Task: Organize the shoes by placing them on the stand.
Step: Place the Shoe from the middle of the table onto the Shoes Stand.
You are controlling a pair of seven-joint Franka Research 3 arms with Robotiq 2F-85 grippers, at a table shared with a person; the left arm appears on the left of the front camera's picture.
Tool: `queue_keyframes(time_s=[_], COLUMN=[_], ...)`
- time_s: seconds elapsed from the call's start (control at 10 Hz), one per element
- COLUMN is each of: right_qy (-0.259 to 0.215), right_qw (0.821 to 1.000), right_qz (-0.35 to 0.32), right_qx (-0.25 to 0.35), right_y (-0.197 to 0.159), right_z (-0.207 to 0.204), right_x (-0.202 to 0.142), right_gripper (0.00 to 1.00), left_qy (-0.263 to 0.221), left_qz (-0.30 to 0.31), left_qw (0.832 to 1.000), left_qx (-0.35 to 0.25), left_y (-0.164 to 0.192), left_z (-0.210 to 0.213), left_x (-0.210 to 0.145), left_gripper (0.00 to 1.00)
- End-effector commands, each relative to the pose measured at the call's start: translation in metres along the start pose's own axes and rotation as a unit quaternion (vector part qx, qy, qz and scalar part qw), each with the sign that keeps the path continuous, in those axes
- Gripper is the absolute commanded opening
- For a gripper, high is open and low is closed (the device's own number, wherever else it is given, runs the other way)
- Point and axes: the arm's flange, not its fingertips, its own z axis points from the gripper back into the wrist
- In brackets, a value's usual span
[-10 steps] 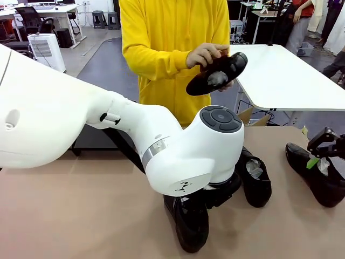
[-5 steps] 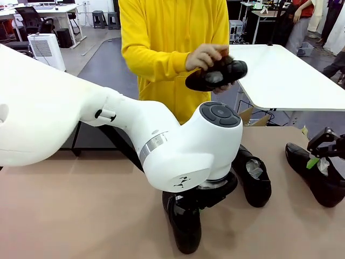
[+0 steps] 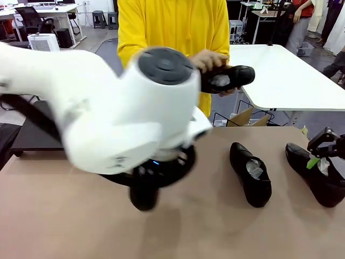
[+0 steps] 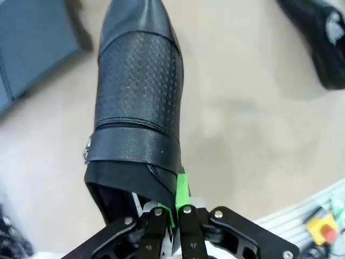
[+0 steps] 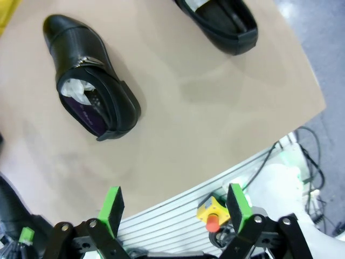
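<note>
1. Mostly blurred, the left arm reaches over the middle of the table.
2. Person in yellow stands at the far side, a hand on top of one shoe held in the air.
3. Stand sits at the table's far left (the arm hides much of it).
4. Two shoes lie on the table, well apart from the stand: one right of the middle, one at the right edge.
5. Fourth shoe points toe-out from the left gripper, whose jaws pinch its heel rim, over the tabletop.
6. Right gripper hovers with jaws spread wide, holding nothing.
</note>
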Motion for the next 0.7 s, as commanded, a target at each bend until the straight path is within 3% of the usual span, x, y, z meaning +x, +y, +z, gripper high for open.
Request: queue_keyframes(time_s=[0.0,0.1,0.3,0.6], right_qy=[0.000,0.000,0.000,0.000], right_qw=[1.000,1.000,1.000,1.000], right_qz=[0.002,0.002,0.002,0.002], right_qx=[0.002,0.002,0.002,0.002], right_y=[-0.001,-0.001,-0.001,-0.001], right_z=[0.000,0.000,0.000,0.000], right_x=[0.000,0.000,0.000,0.000], right_gripper=[1.00,1.00,1.00,1.00], left_qy=[-0.104,-0.138,-0.191,-0.190], left_qz=[-0.013,-0.024,0.031,0.068], left_qw=[0.994,0.988,0.974,0.970], left_qx=[0.027,0.065,0.118,0.137], left_y=[0.077,0.112,0.175,0.219], left_z=[-0.001,-0.006,-0.019,-0.045], left_x=[0.005,0.018,0.050,0.085], left_gripper=[0.00,0.00,0.00,0.00])
